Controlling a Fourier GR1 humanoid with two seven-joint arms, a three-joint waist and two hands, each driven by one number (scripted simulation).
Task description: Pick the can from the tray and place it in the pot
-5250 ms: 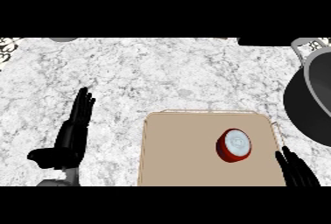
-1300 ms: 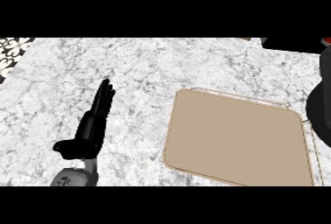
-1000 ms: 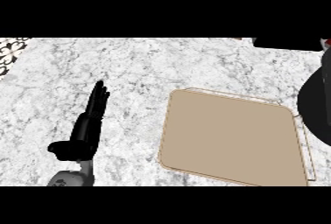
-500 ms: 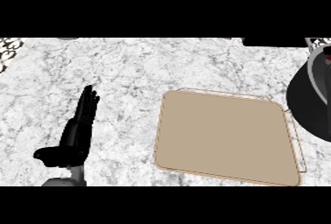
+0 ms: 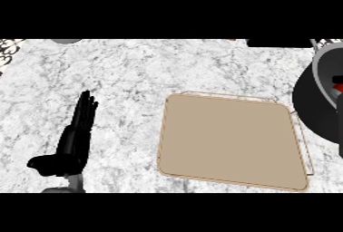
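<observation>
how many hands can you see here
2. The left hand rests open, left of the tray. The right hand shows only in part, at the pot by the right edge.

The bench (image 5: 167, 68) looks like stone: white marble, smooth, with grey veining. The tray (image 5: 231, 140) is a plain matt tan, smooth and unpatterned, with a thin paler rim. The pot (image 5: 315, 104) is dull black, its lip a lighter grey, metal-like. The left hand (image 5: 70, 145) is matt black, plastic-looking.

A kitchen: a marble counter (image 5: 167, 68) bearing a tan tray (image 5: 231, 140) and a black pot (image 5: 315, 104).
</observation>
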